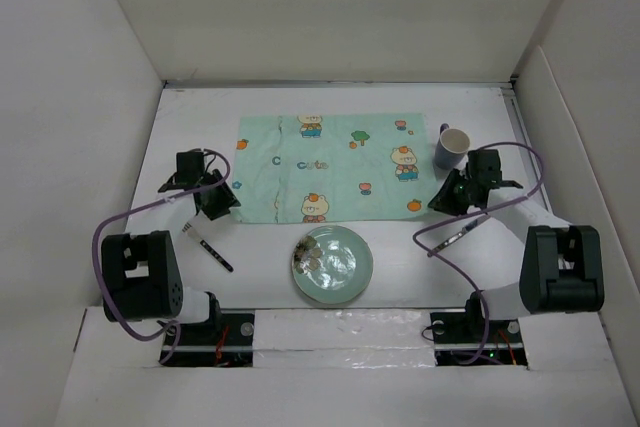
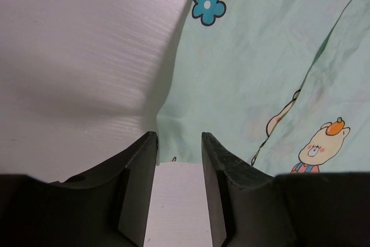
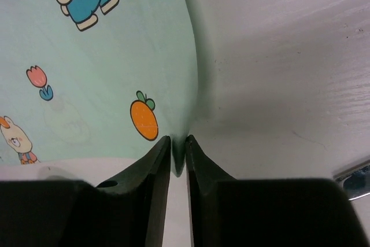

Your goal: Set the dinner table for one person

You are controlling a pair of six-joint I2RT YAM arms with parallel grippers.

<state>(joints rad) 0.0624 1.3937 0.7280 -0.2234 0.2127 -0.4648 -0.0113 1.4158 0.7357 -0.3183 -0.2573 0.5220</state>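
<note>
A mint-green cartoon-print mat (image 1: 330, 167) lies spread on the white dinner table (image 1: 190, 132). My right gripper (image 1: 447, 197) is at the mat's near right corner; in the right wrist view it (image 3: 178, 140) is shut on the mat's corner (image 3: 115, 56), which is pinched and lifted slightly. My left gripper (image 1: 218, 199) is at the mat's near left corner; in the left wrist view it (image 2: 179, 137) is open, with the mat's corner between the fingertips. A pale green plate (image 1: 332, 264) sits near the front centre.
A blue-grey mug (image 1: 452, 147) stands just right of the mat, behind my right gripper. A black-handled fork (image 1: 208, 245) lies front left. A black-handled knife (image 1: 462, 234) lies front right; its metal end shows in the right wrist view (image 3: 355, 179). White panels wall the table.
</note>
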